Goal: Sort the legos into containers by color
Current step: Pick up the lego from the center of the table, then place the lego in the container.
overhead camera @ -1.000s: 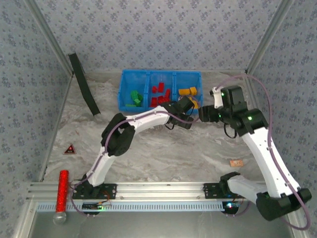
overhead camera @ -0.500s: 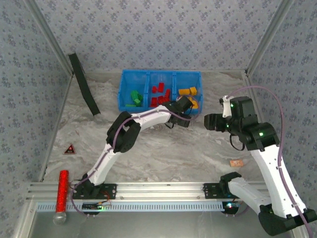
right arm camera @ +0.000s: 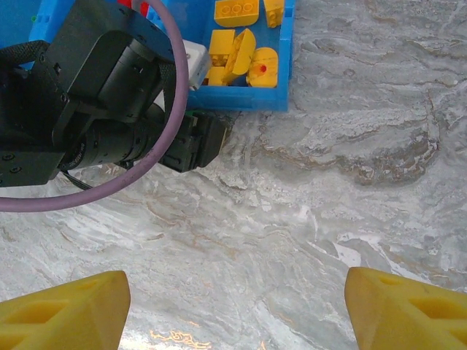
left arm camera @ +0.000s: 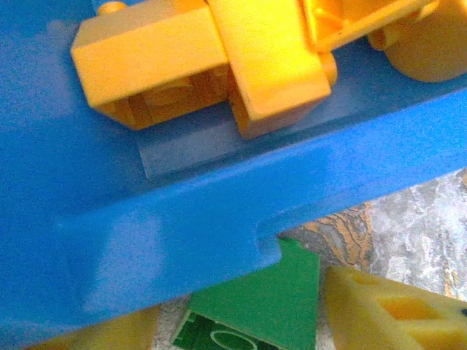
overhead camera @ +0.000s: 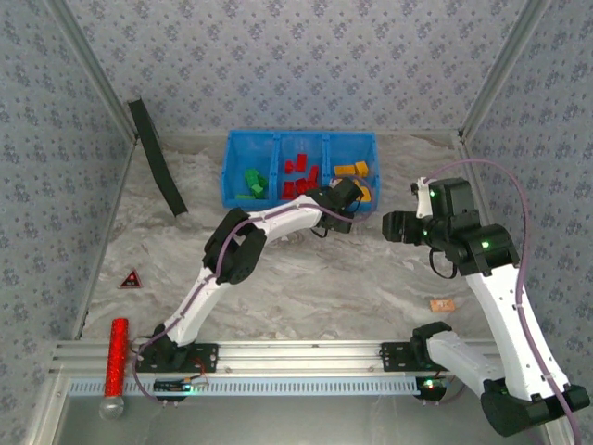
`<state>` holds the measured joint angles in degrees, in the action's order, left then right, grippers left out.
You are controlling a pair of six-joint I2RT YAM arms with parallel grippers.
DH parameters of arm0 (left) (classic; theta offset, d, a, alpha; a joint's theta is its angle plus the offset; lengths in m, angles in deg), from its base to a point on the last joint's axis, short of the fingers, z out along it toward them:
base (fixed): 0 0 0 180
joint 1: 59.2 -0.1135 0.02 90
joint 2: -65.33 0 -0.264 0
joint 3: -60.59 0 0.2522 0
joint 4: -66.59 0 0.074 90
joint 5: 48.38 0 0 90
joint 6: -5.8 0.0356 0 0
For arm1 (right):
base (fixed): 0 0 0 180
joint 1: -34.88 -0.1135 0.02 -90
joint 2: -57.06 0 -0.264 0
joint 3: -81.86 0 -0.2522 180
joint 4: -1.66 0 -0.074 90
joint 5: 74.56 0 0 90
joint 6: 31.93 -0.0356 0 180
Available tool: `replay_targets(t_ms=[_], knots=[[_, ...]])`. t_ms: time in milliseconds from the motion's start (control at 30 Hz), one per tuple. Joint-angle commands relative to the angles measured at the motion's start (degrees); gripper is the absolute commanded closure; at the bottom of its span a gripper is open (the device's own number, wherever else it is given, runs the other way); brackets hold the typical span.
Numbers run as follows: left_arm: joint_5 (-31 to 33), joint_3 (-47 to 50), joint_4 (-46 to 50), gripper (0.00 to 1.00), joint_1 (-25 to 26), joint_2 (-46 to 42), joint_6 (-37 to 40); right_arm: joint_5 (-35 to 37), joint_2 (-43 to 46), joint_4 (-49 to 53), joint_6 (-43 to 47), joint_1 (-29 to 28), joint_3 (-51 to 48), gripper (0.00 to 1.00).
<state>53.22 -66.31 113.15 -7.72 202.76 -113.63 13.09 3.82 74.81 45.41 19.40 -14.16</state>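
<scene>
The left gripper point(left arm camera: 241, 324) is down at the tray's near wall, fingers close on either side of a green brick point(left arm camera: 266, 292). Clamped or just bracketing it, I cannot tell. That brick is tucked partly under the rim of the blue tray point(left arm camera: 146, 240), just outside the compartment of orange-yellow bricks point(left arm camera: 153, 55).

Danger: pull straight up and the brick may snag that overhang, popping loose or jolting the tray. Let go early and green could land among orange-yellow, when the green pile point(overhead camera: 252, 180) is in the far-left compartment.

The right gripper point(right arm camera: 237, 306) hangs wide and empty over the bench point(right arm camera: 328, 182), near enough to crowd the left arm.
</scene>
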Motion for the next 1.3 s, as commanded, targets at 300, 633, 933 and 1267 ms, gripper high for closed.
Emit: replay_targets(t_ms=[300, 633, 933, 1267], knots=[[-3.4, 11.4, -3.5, 0.63, 0.3, -5.6, -3.1, -1.2, -2.1, 2.1, 1.8, 2.1, 2.8, 0.18], [-2.3, 28.2, -0.9, 0.69, -0.3, -28.1, -1.7, -2.4, -5.2, -0.4, 1.8, 3.2, 3.4, 0.18], [3.5, 26.5, 0.0, 0.69, -14.0, -39.3, 6.0, -3.2, -4.7, -2.4, 0.3, 3.3, 0.5, 0.17], [-0.5, 13.0, 0.1, 0.69, -28.0, -24.9, 6.0, -3.9, -3.8, -0.1, 0.3, 3.4, -0.2, 0.17]])
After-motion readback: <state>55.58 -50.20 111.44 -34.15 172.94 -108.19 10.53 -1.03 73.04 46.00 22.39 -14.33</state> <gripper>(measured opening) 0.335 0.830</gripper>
